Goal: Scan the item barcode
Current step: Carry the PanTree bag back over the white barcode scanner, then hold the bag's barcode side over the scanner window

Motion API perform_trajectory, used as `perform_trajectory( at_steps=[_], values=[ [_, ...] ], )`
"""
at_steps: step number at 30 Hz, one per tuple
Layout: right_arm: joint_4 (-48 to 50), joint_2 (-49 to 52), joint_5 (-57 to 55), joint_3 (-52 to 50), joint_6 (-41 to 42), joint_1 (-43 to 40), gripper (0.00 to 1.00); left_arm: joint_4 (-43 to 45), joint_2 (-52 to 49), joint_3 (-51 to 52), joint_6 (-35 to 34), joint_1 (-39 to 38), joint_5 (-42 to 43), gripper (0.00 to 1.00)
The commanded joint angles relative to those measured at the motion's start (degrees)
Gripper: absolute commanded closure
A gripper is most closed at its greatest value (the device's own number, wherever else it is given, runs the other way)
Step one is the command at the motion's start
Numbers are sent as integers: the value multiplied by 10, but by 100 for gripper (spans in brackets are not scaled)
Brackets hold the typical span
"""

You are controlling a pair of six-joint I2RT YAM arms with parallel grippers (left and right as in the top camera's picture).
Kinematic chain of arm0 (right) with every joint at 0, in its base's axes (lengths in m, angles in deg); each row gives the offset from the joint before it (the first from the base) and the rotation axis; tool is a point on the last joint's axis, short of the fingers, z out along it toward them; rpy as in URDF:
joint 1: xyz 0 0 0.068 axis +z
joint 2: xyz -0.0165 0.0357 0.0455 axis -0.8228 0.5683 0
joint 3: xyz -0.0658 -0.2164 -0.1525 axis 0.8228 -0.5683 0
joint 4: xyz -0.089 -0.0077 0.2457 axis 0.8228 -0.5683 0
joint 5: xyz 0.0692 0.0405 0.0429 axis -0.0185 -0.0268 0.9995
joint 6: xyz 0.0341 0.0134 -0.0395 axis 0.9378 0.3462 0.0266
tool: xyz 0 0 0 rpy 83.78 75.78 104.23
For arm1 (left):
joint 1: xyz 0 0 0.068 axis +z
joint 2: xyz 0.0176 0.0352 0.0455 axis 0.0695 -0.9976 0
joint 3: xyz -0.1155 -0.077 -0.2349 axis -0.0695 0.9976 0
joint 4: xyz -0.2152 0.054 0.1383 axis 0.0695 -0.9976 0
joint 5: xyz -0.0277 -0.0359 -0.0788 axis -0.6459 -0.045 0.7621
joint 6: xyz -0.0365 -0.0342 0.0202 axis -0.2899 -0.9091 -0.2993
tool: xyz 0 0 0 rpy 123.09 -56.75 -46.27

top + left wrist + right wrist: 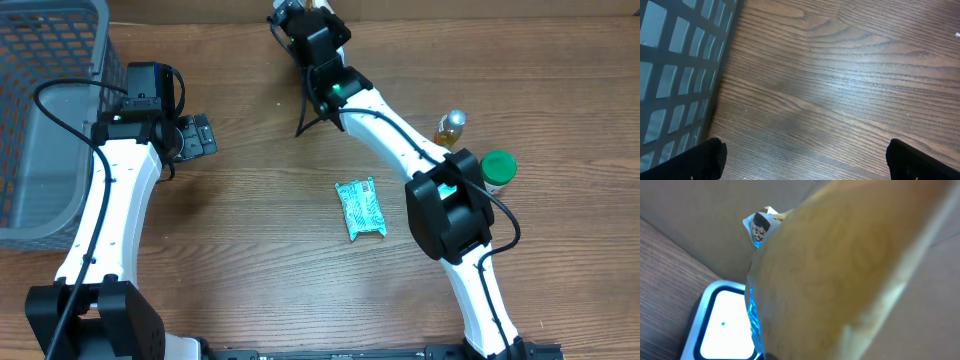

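The item to be scanned, a tan packet (840, 270), is off the table and up at the far edge, at about 12 o'clock in the overhead view. There the right gripper (298, 15) is clenched, and the packet crowds its wrist camera so closely that I judge the jaws to be clamped on it, though the fingers themselves are hidden behind it. In the right wrist view the packet's long axis runs from roughly 7 o'clock to 1 o'clock. The scanner (722, 325), with its lit white window and blue rim, lies at about 8 o'clock from the packet's middle, just beside and below its lower edge. That offset is what the coming move turns on. The packet overhangs only the window's right side, so it probably needs to shift or tilt toward 8 o'clock to bring a printed face over the glass. Where the barcode sits cannot be told, as only a small printed corner shows at 11 o'clock. The left gripper (197, 136) is released, jaws wide and holding nothing, at 9 o'clock above the table beside the grey basket (40, 120), well apart from the scanner. The right arm is plainly the nearer one.
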Motion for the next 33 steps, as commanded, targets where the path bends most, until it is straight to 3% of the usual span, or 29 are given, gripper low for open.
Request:
perform_trajectory(
  at_steps=[1,14,21,29,33],
  values=[
    [7,9,56,9,10,-13,96,1,-5,-2,5,-1,-7,0],
    [-37,9,92,9,112,-13,96,1,-5,-2,5,-1,-7,1],
    [-87,9,170,9,112,-14,96,1,-5,-2,5,-1,-7,0],
    [-71,1,139,10,114,-22,96,1,-5,-2,5,-1,-7,0],
    [-101,-38,163,10,195,-26,96,0,-5,-2,5,-1,-7,0]
  ],
)
